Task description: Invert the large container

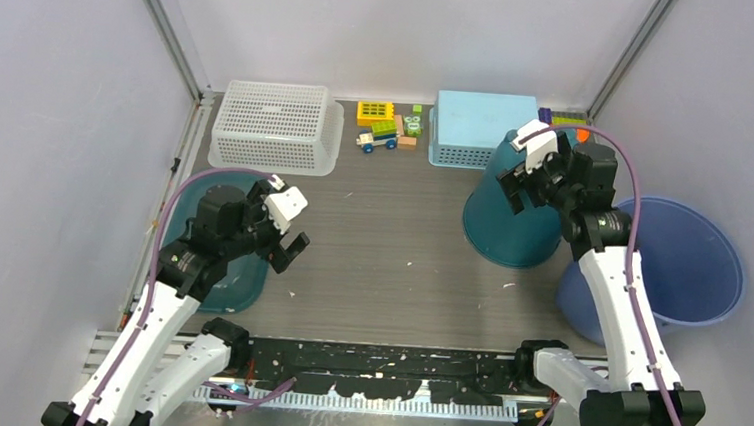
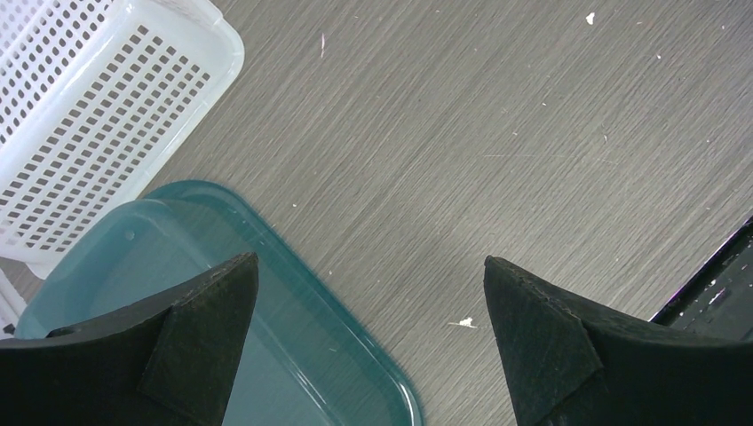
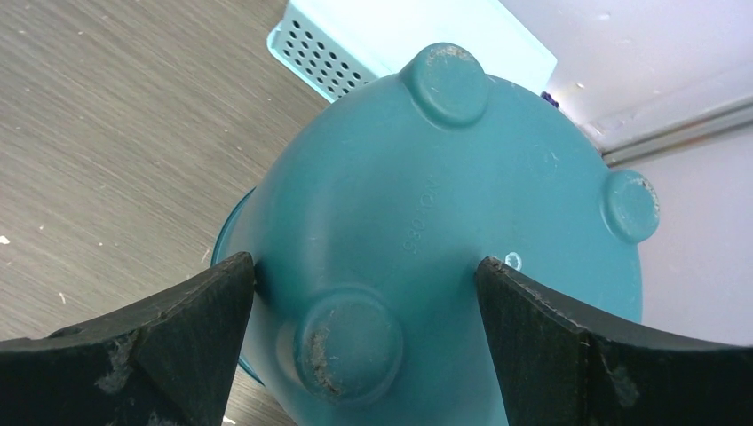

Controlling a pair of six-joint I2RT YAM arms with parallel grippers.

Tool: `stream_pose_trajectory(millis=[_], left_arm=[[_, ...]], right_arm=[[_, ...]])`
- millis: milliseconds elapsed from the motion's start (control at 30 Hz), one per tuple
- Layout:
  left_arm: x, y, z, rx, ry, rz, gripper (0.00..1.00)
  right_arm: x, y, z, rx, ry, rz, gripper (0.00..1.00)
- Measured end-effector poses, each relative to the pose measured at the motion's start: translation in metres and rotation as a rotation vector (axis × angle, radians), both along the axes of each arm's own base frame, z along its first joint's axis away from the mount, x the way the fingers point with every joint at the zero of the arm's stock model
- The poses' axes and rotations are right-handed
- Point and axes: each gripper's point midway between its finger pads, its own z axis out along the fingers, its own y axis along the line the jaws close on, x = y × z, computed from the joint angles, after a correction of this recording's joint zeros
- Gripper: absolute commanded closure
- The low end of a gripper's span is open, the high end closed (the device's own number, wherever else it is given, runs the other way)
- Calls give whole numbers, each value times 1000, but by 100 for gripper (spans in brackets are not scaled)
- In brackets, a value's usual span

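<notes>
Right end effector (image 3: 365, 260) wide over upturned teal container (image 3: 462, 204) — smooth, round-footed plastic, left end effector (image 2: 369, 260) wide.

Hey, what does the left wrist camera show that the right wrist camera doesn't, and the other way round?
Only the left wrist view: a white perforated basket and a shallow teal tray next to it.
Only the right wrist view: the large teal container with its feet pointing up, and a light blue basket behind it.
Both: the grey table, and the camera's own black jaws standing open, on the left gripper and the right gripper.
</notes>
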Motion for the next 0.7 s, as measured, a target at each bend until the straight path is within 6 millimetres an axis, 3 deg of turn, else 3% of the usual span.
stream_pose_trajectory(millis=[700], left_arm=[[-1,-3,1,-14,3,-11,0]], right_arm=[[1,-64,-3,-141,91,-352,3]])
